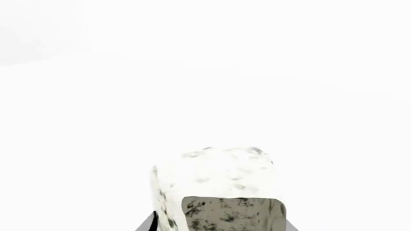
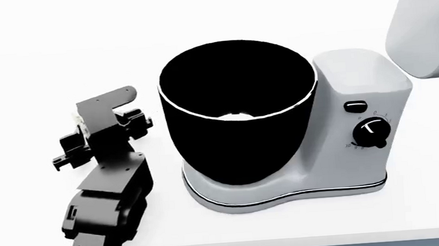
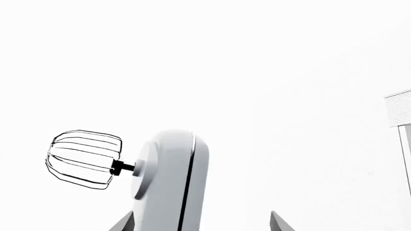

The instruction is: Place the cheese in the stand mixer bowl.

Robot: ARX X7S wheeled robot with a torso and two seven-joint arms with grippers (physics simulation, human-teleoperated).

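Note:
The cheese [image 1: 218, 185], a pale chunk with blue-grey speckles, sits between the grey fingertips of my left gripper [image 1: 218, 226], which is shut on it. In the head view the left gripper [image 2: 88, 129] is over the white counter, just left of the stand mixer bowl [image 2: 229, 151], and only a pale sliver of cheese shows in it. The bowl is glossy black with a thin light rim and sits upright on the mixer base. My right gripper [image 3: 200, 224] is open and empty, and faces the raised mixer head [image 3: 170, 183]. It does not show in the head view.
The light grey mixer body [image 2: 364, 89] with its black dial [image 2: 371, 132] stands right of the bowl. Its head [image 2: 429, 21] is tilted up at the top right. A wire whisk [image 3: 83, 159] hangs from it. The counter's front edge runs along the bottom of the head view.

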